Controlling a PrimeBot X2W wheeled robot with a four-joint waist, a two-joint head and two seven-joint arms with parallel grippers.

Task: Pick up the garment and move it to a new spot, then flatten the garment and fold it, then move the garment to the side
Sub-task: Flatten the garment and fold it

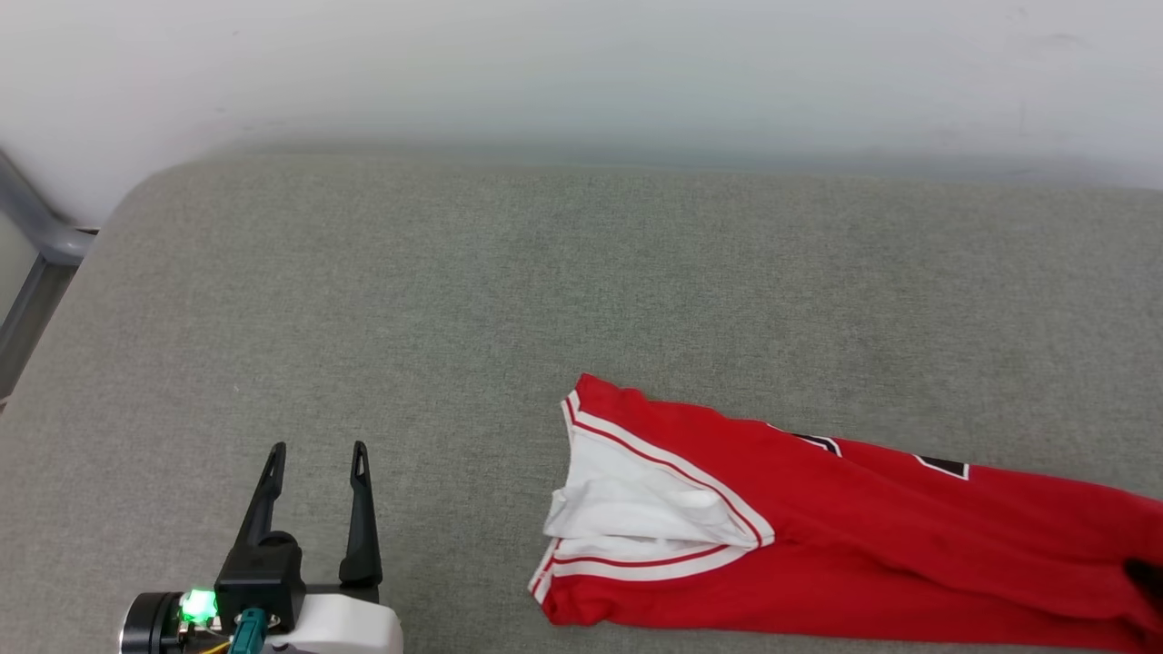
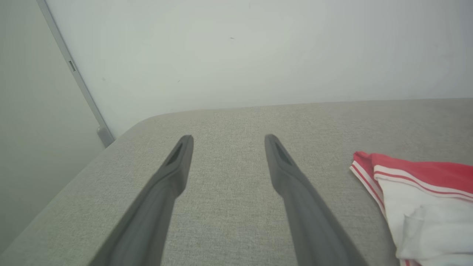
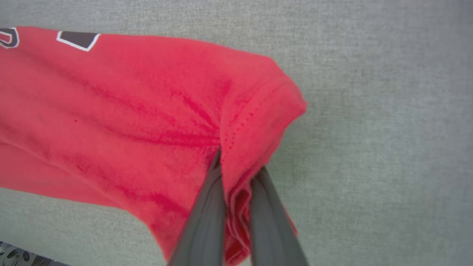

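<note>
The garment (image 1: 872, 545) is a red jersey with a white sleeve (image 1: 627, 509) and striped trim. It lies stretched across the grey fabric surface (image 1: 509, 300), from the middle to the right edge of the head view. Parts of black numerals (image 1: 945, 466) show on it. My right gripper (image 3: 240, 162) is shut on a bunched fold of the garment (image 3: 129, 111) near its hem end, and creases radiate from the pinch. My left gripper (image 1: 318, 450) stands open at the lower left, well left of the sleeve end. It holds nothing. In the left wrist view, the gripper (image 2: 228, 138) has the garment (image 2: 425, 192) to its right.
A white wall (image 1: 581, 64) runs along the far edge of the surface. A grey metal frame (image 1: 36, 236) stands at the far left, past the rounded corner. Bare grey surface (image 1: 273, 318) lies ahead of the left gripper and beyond the garment.
</note>
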